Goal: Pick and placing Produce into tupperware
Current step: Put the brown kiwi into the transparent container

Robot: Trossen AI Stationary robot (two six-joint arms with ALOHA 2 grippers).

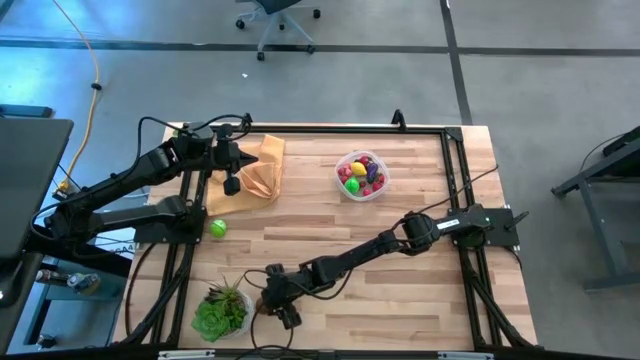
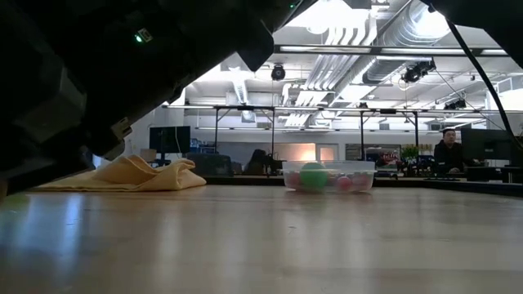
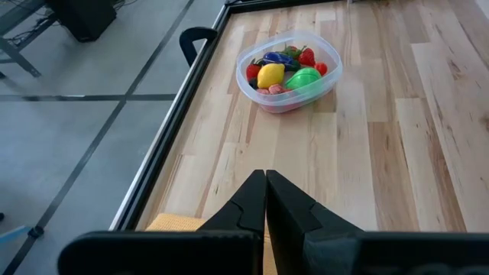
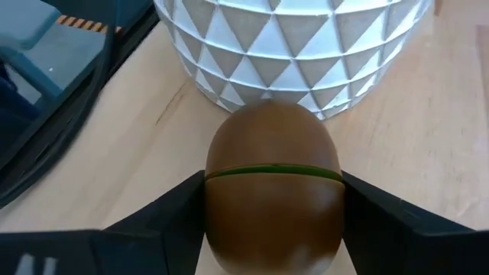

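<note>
Even, bright overhead light — glare sheens the table (image 2: 261, 237), whose near boards blur — shadows soft.

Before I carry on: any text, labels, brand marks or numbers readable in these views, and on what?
None can be read.
Brown fruit between the right gripper's fingers: only a green seam, no print.
White pot: triangle pattern, no words.
Tub: no label visible.
Room screens and signs behind the table in the low view: too small and blurred.

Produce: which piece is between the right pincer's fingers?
The brown one, beside the white pot. It's the only brown piece; the green one lies loose near the cloth, the rest sit in the tub.
</note>
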